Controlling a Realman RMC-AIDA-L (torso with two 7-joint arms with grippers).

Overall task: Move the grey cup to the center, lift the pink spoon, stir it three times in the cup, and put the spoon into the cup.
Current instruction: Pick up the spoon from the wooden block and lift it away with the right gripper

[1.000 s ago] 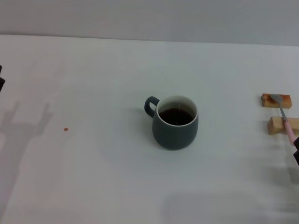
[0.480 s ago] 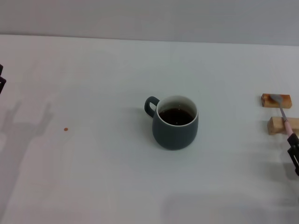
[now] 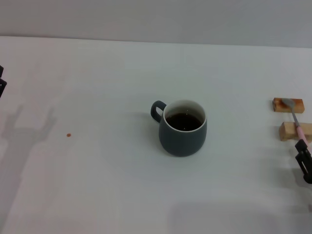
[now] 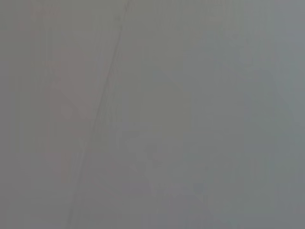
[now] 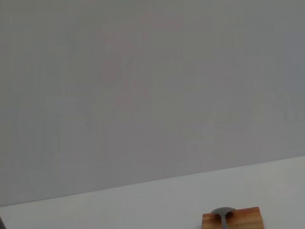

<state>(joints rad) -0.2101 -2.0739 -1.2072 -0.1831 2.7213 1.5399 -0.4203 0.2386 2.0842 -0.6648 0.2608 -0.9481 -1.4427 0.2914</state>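
The grey cup (image 3: 183, 127) stands near the middle of the white table, handle toward my left, with dark liquid inside. The pink spoon (image 3: 297, 120) lies across two small wooden blocks at the right edge, metal bowl on the far block, pink handle toward me. My right gripper (image 3: 304, 160) is at the right edge, just in front of the handle's near end. The right wrist view shows the spoon's bowl (image 5: 222, 212) on a wooden block. My left gripper (image 3: 1, 84) shows only as a dark sliver at the left edge.
The far wooden block (image 3: 288, 105) and the near one (image 3: 294, 131) sit at the right edge of the table (image 3: 97, 170). A small red speck (image 3: 68, 135) lies on the left. A grey wall runs behind the table.
My right gripper has come further into view at the right edge, just below the spoon handle's near end. The cup and spoon have not moved.
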